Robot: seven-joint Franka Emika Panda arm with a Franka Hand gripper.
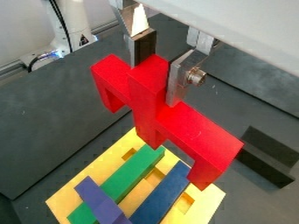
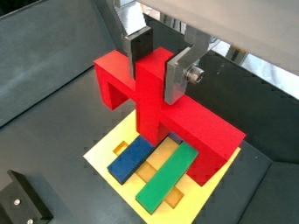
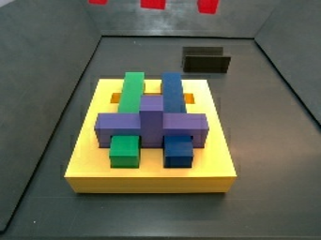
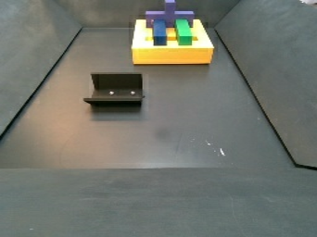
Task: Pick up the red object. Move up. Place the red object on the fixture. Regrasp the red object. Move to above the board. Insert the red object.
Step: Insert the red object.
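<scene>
The red object [image 1: 163,114] hangs in the air, and my gripper [image 1: 162,66] is shut on its central stem, one pad on each side. Both wrist views show it directly over the board [image 1: 100,166], a thick yellow slab. The same grip on the red object [image 2: 176,122] shows above the board [image 2: 107,144]. In a side view only red bits of the red object [image 3: 150,4] reach the frame's upper edge, high over the board [image 3: 150,167]. The fixture [image 4: 115,90] stands empty on the dark floor, well apart from the board [image 4: 173,54].
Green [image 3: 131,89] and blue [image 3: 172,89] blocks lie side by side on the board, with a purple cross-block [image 3: 153,124] across them. The fixture [image 3: 206,61] sits behind the board. Dark sloping walls enclose the floor [image 4: 173,139].
</scene>
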